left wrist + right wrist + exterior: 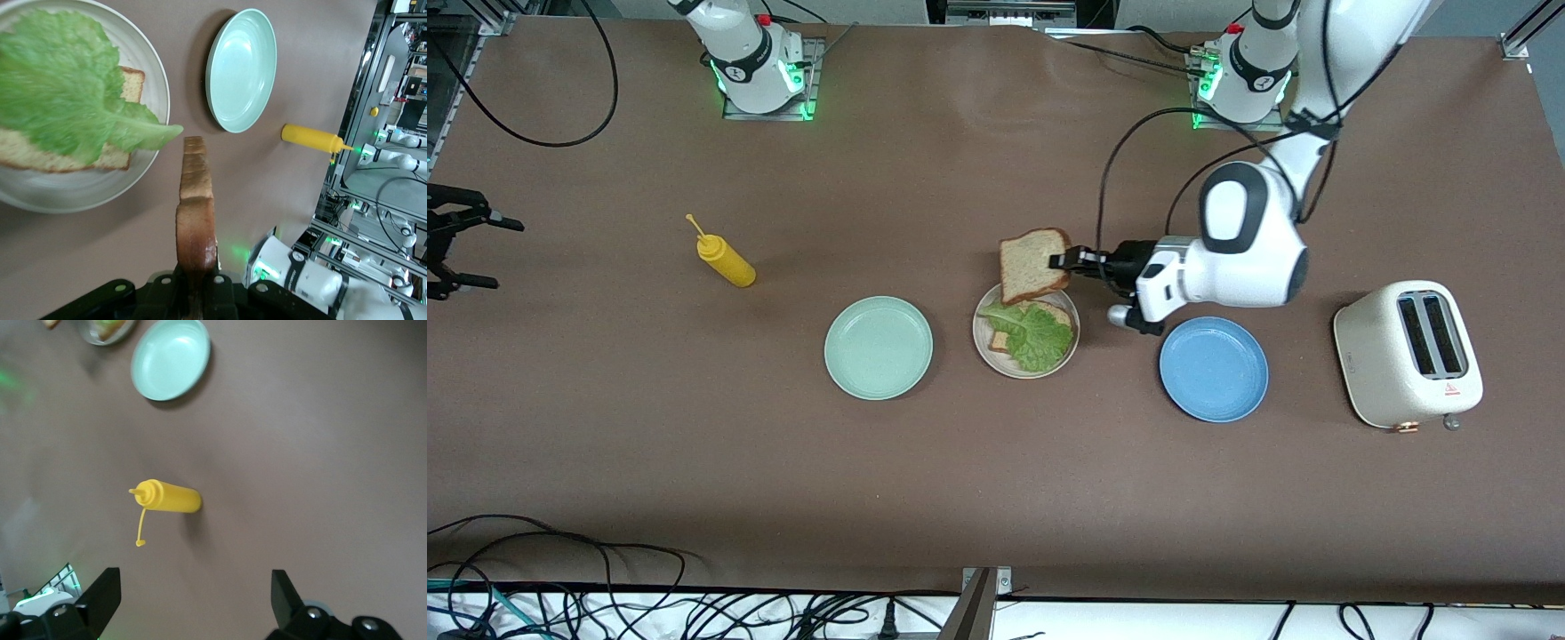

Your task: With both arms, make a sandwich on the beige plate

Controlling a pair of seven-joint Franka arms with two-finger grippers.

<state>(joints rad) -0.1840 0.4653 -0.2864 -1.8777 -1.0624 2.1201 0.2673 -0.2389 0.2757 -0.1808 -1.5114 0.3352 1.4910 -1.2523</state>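
A second slice of bread is pinched by its edge in the left gripper and is held in the air over the rim of the beige plate, on the side nearest the robots' bases. On that plate a bottom slice is already laid, with a lettuce leaf draped across it (one tip hangs out past the rim). The sandwich is judged to be one step from done. For a neat finish, the held slice should be carried fully over the lettuce, levelled, squared to the lower slice, and lowered until it is supported before the grip is released. The right gripper is kept waiting, fingers spread wide and empty, at the right arm's end of the table.
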